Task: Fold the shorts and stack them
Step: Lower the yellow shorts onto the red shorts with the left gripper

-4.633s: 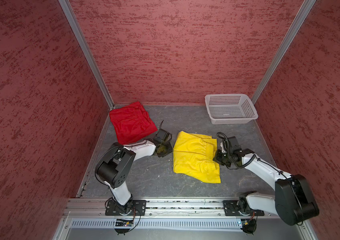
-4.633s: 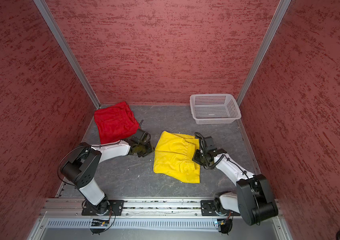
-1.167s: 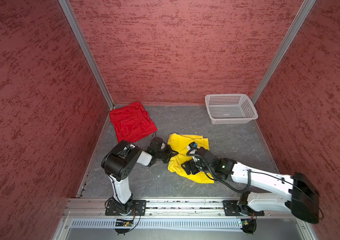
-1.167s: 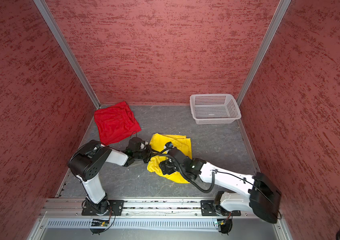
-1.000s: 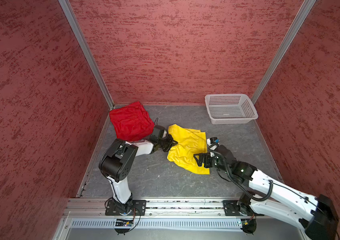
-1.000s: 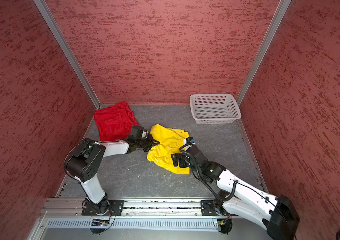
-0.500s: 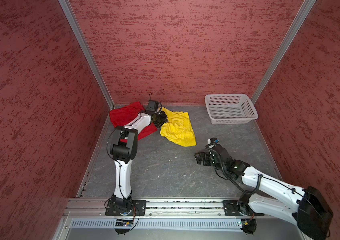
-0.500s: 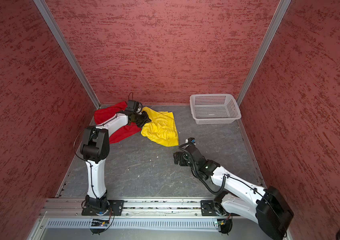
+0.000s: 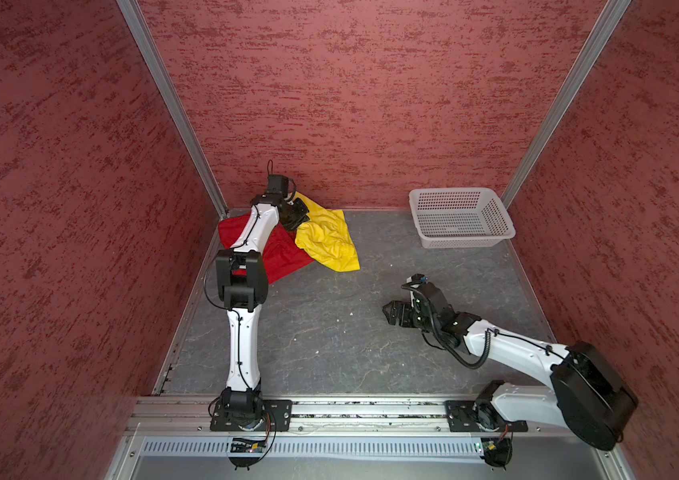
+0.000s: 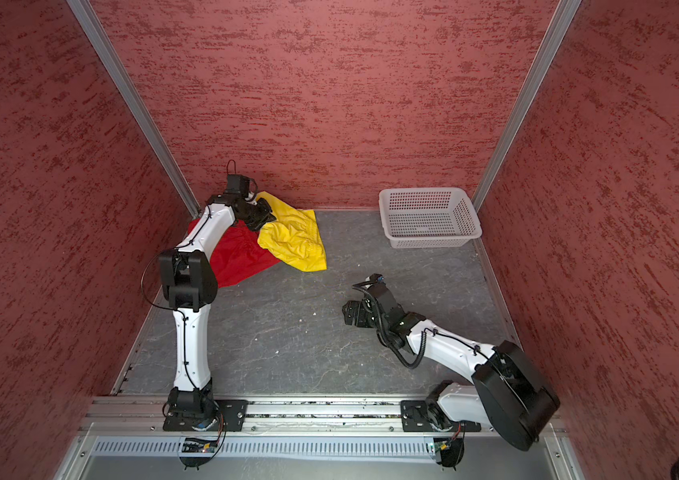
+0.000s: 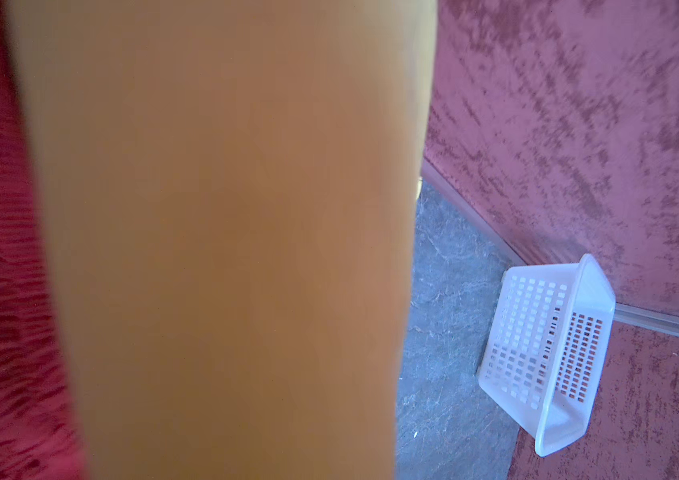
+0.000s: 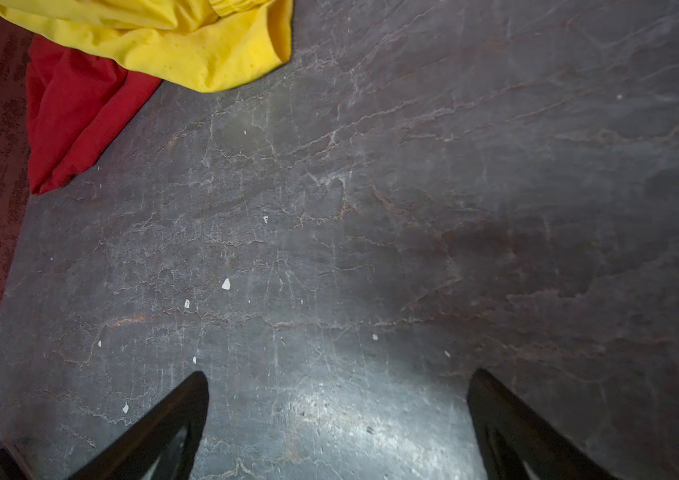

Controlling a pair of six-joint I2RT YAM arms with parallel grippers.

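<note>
Grey tabletop [image 9: 329, 332]: left hand [image 9: 297, 218] pinches yellow fabric shorts [image 9: 329, 243] partly over red fabric shorts [image 9: 284, 257] for stacking; right hand [image 9: 389, 312] spread, empty.

Grey slate tabletop [image 9: 329, 332] bears red shorts [image 9: 284, 253], yellow shorts [image 9: 329, 241], white basket [image 9: 495, 216].

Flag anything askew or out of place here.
The yellow shorts, pinched by the left gripper, lie crumpled and skewed, only partly overlapping the red shorts by the back wall: not a square stack. Nothing else stands out.
</note>
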